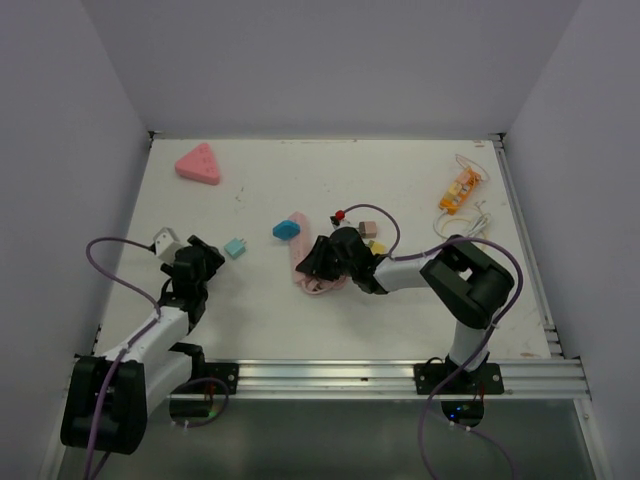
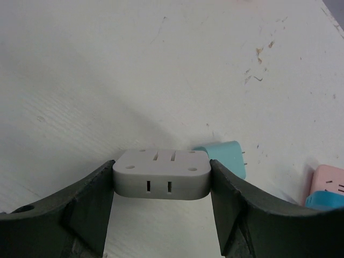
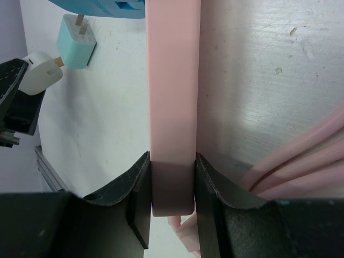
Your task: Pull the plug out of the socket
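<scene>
The white bench carries everything. The largest of the task's pieces is the pink power strip, lying near the middle with its pink cable looped just beside it. The right gripper has its jaws narrowed onto the strip's near end, one pad flat on each long side. That looks like a sound anchor, since the strip is rigid plastic with parallel walls, though it is probably smooth enough to slide if the squeeze is light. At the strip's far end sits a blue plug, which appears seated in a socket. I judge that a seated plug will resist with stiff friction and then let go suddenly, so it wants a hold on its two flat sides, low on the body, and a straight pull along the prongs. To the left, well apart from the strip, the left gripper has its jaws closed on a white plug, gripping its rounded short ends. The plug is a small, hard block and likely light, and a brass prong shows on it in the right wrist view. Whether it rests on the bench or hangs above it I cannot tell. Smallest is a teal plug, lying loose just beyond it.
</scene>
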Robot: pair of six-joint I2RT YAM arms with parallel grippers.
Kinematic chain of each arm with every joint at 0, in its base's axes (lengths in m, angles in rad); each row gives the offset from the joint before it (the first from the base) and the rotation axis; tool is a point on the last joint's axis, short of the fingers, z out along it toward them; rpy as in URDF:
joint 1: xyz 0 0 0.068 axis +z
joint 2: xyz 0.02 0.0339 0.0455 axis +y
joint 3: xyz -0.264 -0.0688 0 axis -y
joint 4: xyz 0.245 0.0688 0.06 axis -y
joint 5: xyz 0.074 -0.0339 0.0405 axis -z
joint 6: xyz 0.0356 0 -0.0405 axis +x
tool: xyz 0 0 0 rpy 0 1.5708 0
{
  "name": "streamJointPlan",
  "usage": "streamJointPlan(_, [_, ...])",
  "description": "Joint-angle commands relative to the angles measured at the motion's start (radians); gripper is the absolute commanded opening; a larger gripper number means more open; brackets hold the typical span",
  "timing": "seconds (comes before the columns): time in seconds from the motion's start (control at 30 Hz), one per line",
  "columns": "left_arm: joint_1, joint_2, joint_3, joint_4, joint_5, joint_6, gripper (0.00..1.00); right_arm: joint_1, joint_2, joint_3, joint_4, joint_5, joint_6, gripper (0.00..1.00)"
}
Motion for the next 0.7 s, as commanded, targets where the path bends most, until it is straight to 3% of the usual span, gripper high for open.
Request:
streamJointPlan(0.0, [0.006,0.04,-0.006,0.171,-0.051,0.033,0.46,-0.019,0.109,-0.062,-0.294,0.087,-0.069,0.0])
streamJointPlan(0.13, [0.006,0.043,0.0,0.13,-0.003,0.022,0.62,-0.021,0.109,-0.062,-0.293,0.086,-0.069,0.0])
streamJointPlan(0.37, [0.006,-0.093,0.0,0.012,0.029,0.007,0.82,-0.022,0.118,-0.058,-0.287,0.083,-0.069,0.0])
streamJointPlan(0.5, [0.006,-0.161,-0.006,-0.045,0.034,0.004,0.99,-0.024,0.124,-0.056,-0.282,0.084,-0.071,0.0])
streamJointPlan(0.67, [0.006,-0.202,0.012,-0.088,0.083,0.004,1.0,-0.027,0.123,-0.059,-0.274,0.061,-0.072,0.0])
